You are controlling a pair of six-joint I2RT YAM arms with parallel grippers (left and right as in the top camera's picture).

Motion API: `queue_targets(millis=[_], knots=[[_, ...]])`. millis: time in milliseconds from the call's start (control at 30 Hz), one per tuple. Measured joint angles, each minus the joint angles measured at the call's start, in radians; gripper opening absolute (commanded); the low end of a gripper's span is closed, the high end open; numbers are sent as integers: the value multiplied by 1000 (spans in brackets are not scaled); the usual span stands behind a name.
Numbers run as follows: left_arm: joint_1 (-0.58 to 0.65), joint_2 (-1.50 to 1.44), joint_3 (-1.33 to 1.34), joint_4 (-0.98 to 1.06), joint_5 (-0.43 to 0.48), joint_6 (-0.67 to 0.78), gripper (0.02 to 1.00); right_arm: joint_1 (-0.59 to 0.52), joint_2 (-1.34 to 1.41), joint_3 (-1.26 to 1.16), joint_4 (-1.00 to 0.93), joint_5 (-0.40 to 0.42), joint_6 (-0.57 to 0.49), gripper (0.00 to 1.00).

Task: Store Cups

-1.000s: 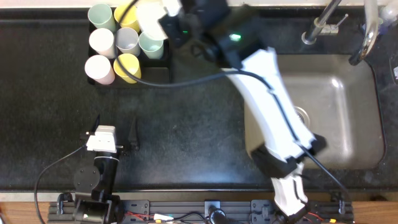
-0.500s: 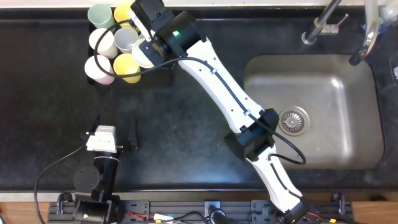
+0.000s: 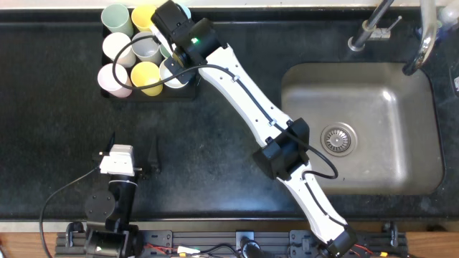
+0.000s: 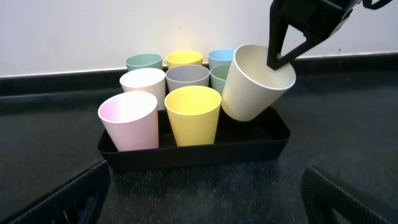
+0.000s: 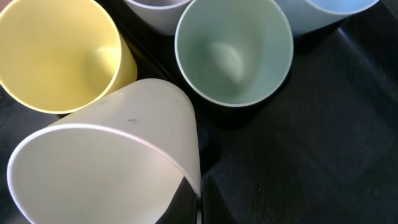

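Cream cup [image 4: 252, 87], tilted, rim clamped in my right jaws over black tray [image 4: 261, 142]; left jaws apart above surface [image 3: 215, 158].

My right arm [image 3: 240, 89] has white links, black joints and a black pincer [image 4: 283, 57]. A black cable [image 3: 336, 172] loops beside its elbow [image 3: 283, 154], and a green light [image 3: 192, 41] glows far from that elbow. My left arm [image 3: 113, 193] is black with a white wrist block [image 3: 118, 159].

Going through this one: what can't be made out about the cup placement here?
- Left wrist view: the tray front wall hides the floor under the cream cup; contact unclear.
- Top view: the right arm covers some cups in the tray.
- Right wrist view: the cream cup blocks the tray floor behind it.
- Right wrist view: blue cup cut off by an edge.
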Motion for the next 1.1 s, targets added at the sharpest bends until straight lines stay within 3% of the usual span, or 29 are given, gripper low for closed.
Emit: queue_targets(millis=[700,800,833,867,900,933,1000,1100], knots=[[0,0,0,0,0,0,1000,4,76,0,-49,0,-39,47],[0,0,0,0,0,0,1000,3,78,0,-50,2,-43,251],[0,0,0,0,0,0,1000,3,78,0,-51,3,-47,382],[0,0,0,0,0,0,998,3,78,0,-51,2,-47,612],[0,0,0,0,0,0,998,3,78,0,-51,2,-50,766],[0,0,0,0,0,0,1000,3,78,0,-51,2,-46,855],[0,0,0,0,0,0,1000,4,78,0,-51,2,-46,996],[0,0,0,0,0,0,1000,4,78,0,-49,2,-51,996]])
